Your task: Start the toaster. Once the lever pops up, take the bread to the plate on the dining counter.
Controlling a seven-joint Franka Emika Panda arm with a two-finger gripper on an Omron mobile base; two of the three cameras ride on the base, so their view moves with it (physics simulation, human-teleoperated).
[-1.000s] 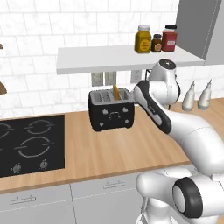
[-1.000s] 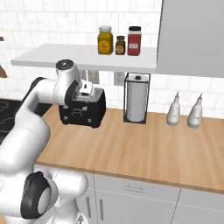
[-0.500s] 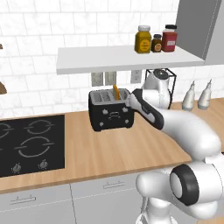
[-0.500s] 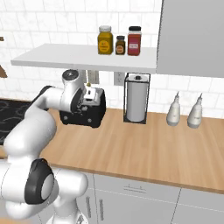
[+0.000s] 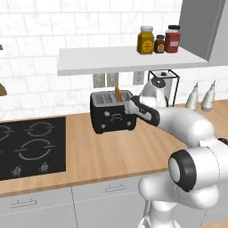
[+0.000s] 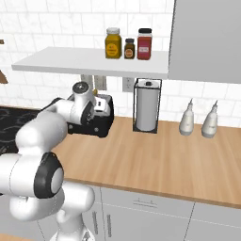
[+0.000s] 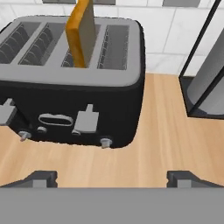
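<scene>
I hold my claw (image 7: 109, 177) wide and empty just before the boxy glossy black toaster (image 7: 74, 105) on the light-wood desk (image 7: 166, 144), its golden-tan bread slice (image 7: 82, 33) standing in a slot, so next I should press the small lever tab (image 7: 85, 120) down.

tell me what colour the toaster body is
Glossy black, with a grey slotted top; the toaster shows best in the hand view.

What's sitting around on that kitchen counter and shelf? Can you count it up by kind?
Jars: 3
Bottles: 2
Toaster: 1
Bread: 1
Paper towel roll: 1
Total: 8
</scene>
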